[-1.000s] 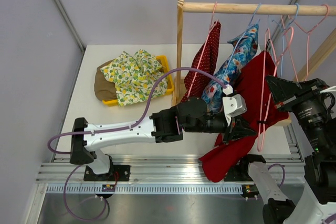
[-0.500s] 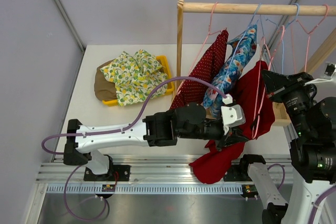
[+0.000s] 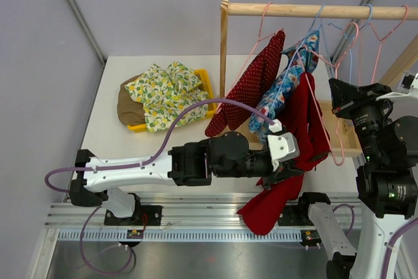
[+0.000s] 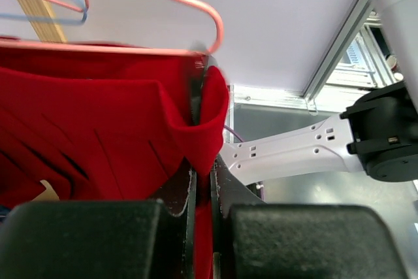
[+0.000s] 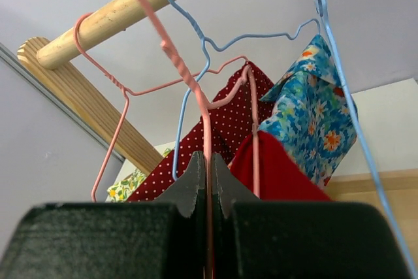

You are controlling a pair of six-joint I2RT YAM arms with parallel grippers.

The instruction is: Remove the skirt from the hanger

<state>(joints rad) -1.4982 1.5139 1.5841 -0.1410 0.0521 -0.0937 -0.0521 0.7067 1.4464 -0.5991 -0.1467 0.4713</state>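
The red skirt (image 3: 305,122) hangs from a pink wire hanger (image 3: 326,119) held off the wooden rail (image 3: 313,10), and its lower part drapes down past the table's near edge. My left gripper (image 3: 286,169) is shut on a fold of the skirt. The left wrist view shows red cloth (image 4: 98,115) pinched between the jaws of the left gripper (image 4: 202,187), with the hanger's clip (image 4: 198,89) just above. My right gripper (image 3: 341,96) is shut on the hanger; in the right wrist view the pink wire (image 5: 196,89) runs between the closed jaws of the right gripper (image 5: 209,168).
A dark red dotted garment (image 3: 251,86) and a blue floral garment (image 3: 287,86) hang to the left of the skirt. Empty pink and blue hangers (image 3: 379,37) hang at the right. The rack's post (image 3: 224,57) stands mid-table. A yellow tray (image 3: 209,96) with floral cloth (image 3: 166,93) sits at the left.
My left gripper has pulled the red skirt leftward and toward the near edge. The hanging garments have swung left. My right gripper has shifted with the pink hanger.
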